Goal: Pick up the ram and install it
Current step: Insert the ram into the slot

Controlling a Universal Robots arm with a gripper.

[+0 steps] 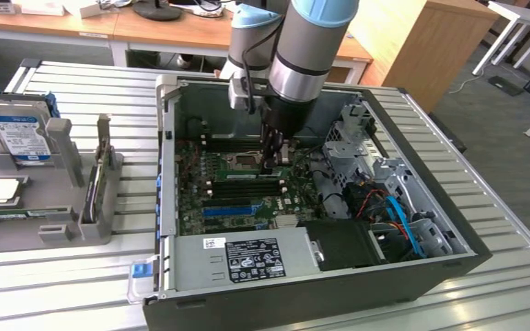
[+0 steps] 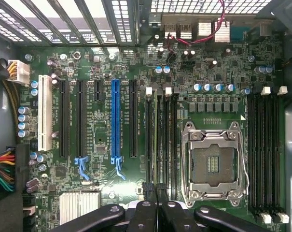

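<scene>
1. Gripping the thin, long green circuit-board ram (image 1: 246, 174) with the black-fingered hand (image 1: 270, 164) closed on its upper edge.
2. Holding it edge-down along the black memory slots (image 1: 246, 185), just beside the silver processor socket (image 1: 243, 162).
3. Working inside the open black computer case (image 1: 339, 296) on the slatted metal desk (image 1: 63, 289).
4. Judging pickup done and insertion under way; not possible to tell whether it is fully seated.

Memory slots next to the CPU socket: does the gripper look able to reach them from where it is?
Probably yes. The case side is open and the gripper hangs right over the memory slots beside the CPU socket, with no cable crossing them.
</scene>
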